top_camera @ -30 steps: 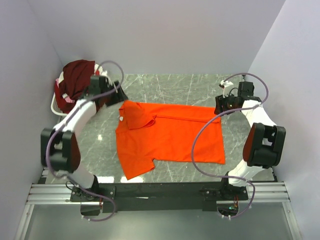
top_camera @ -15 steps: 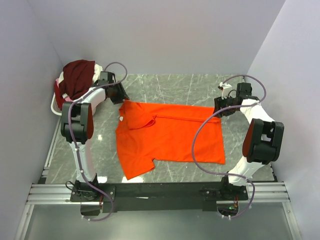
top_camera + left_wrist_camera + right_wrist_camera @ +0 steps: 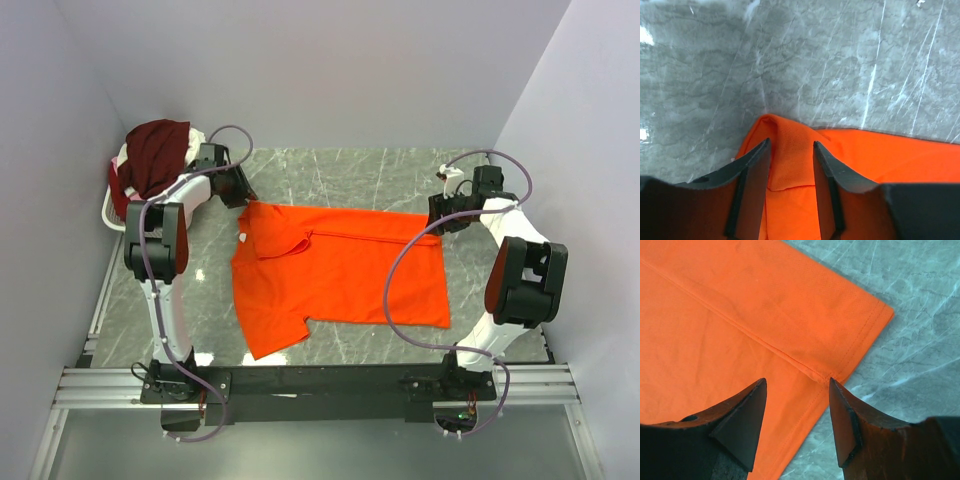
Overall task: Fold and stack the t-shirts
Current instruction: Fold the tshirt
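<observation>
One orange t-shirt (image 3: 340, 275) spread flat mid-table (image 3: 330, 170), collar end left, hem right. Left gripper (image 3: 790, 145) down at the far collar-side corner, fingers (image 3: 757, 165) either side of a raised fold of orange cloth, can't tell if actually pinching it. Right gripper (image 3: 796, 382) partly open over the far hem corner, gripping nothing. Maroon t-shirt (image 3: 155, 150) heaped on the white wire basket (image 3: 112, 205), far left corner

Left arm (image 3: 157, 245): stretched forward, wrist bent inward and pitched down.
Left gripper (image 3: 790, 150): set low, fingers narrowly parted.
Right arm (image 3: 525, 280): elbow folded outward, wrist turned inward.
Right gripper (image 3: 796, 385): pointing down, fingers partly open.
</observation>
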### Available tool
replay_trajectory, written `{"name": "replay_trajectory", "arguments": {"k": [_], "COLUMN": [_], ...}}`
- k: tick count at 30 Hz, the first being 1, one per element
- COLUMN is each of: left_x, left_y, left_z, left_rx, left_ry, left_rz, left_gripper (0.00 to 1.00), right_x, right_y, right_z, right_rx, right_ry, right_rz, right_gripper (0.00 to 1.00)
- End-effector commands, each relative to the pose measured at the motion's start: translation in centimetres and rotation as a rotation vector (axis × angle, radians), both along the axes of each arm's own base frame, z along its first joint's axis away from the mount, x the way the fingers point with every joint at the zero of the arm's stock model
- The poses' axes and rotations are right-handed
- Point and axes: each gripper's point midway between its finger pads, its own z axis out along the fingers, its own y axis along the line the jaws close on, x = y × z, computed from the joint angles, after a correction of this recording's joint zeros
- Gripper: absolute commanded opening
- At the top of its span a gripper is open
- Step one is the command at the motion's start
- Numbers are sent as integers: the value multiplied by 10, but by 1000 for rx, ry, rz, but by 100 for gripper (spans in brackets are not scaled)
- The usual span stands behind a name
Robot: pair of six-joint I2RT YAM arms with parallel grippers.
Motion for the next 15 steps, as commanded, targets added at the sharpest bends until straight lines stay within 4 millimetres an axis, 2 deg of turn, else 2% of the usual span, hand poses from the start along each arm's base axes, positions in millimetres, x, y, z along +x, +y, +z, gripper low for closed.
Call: {"name": "replay_trajectory", "arguments": {"k": [1,7,10,11,13,14,15], "left_x": [10,11,11,11,12,13,14], "left_y": [-6,-8,-8,-8,-7,-6,-6], "left_z": [9,-2,-2,0,8,12,19], "left_rx": [-37,-46,-50,-52,-57,-58,-62], "left_ry": [-27,-6,-11,-17,-41,-53,-67], "left_rz": [-10,-15,-11,-7,4,7,11], "left_gripper": [43,40,30,24,18,13,12], "right_x": [9,10,12,14,16,19,21], "right_y": [-2,-5,-8,-8,-11,-13,-17], "right_z": [10,11,13,14,14,15,14], "right_rx": [4,5,3,1,-4,-6,-20], "right_ry": [-26,-25,-28,-31,-30,-36,-33], "right_rz": [-9,-22,-34,-36,-55,-68,-91], "right_gripper": [60,60,60,60,60,60,59]}}
